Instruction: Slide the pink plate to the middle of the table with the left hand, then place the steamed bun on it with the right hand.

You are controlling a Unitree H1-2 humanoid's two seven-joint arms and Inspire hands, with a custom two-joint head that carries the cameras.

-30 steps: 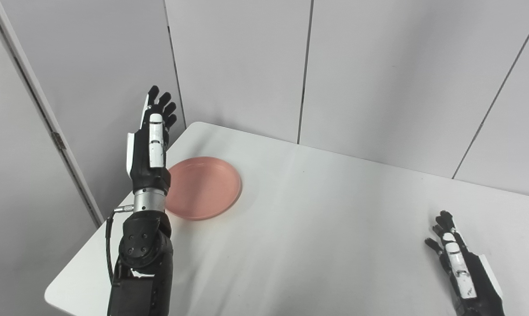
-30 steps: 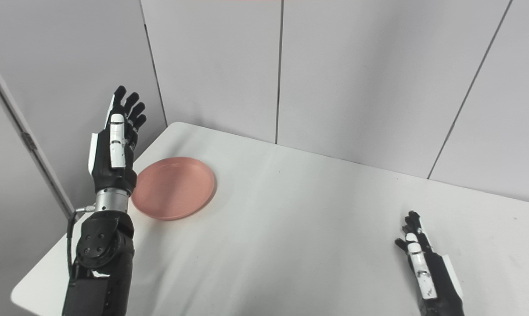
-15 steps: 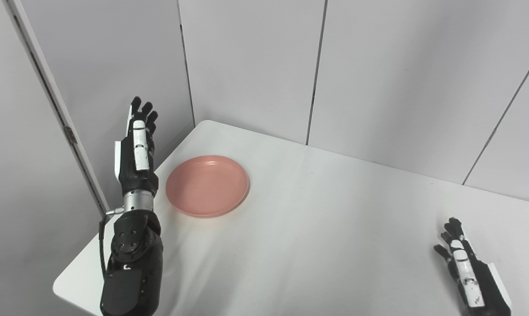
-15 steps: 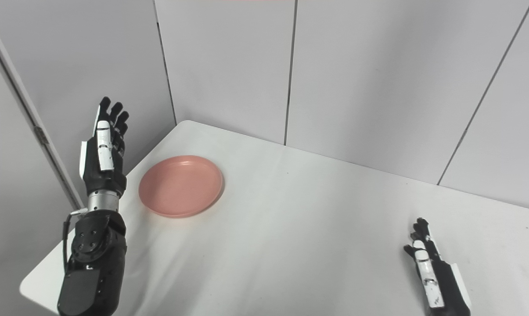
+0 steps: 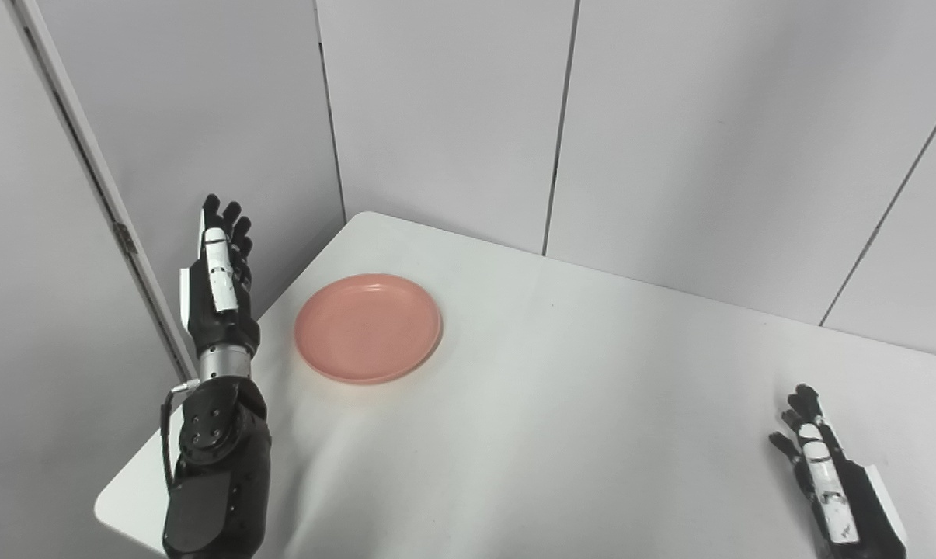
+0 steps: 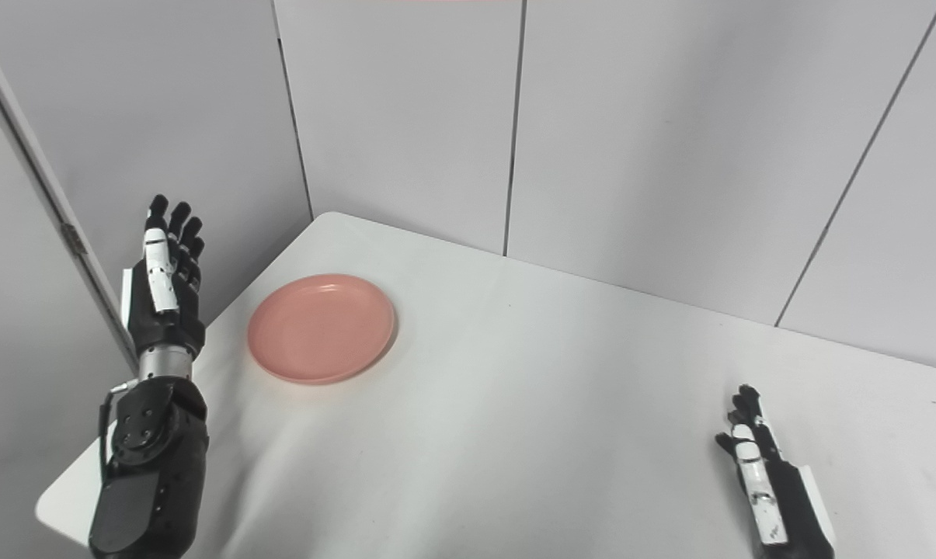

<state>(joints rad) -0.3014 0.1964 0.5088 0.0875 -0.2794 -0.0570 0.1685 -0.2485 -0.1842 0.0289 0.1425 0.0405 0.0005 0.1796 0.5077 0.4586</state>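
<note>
A round pink plate [image 5: 368, 327] lies empty on the white table [image 5: 561, 404] near its far left corner. My left hand [image 5: 219, 287] is raised upright beyond the table's left edge, to the left of the plate and apart from it, open with fingers straight up. It also shows in the right eye view [image 6: 161, 287]. My right hand [image 5: 825, 473] rests low at the table's front right, open and empty, fingers pointing away. No steamed bun is visible in either view.
Grey wall panels [image 5: 669, 132] stand close behind the table. A pale door frame with a hinge [image 5: 122, 237] runs down the left side, just behind my left hand. The table's left edge and front left corner [image 5: 114, 505] lie under my left forearm.
My left hand has moved left and down, from over the plate's left rim to beyond the table edge. The camera has shifted a little. The plate and right hand have stayed in place.
</note>
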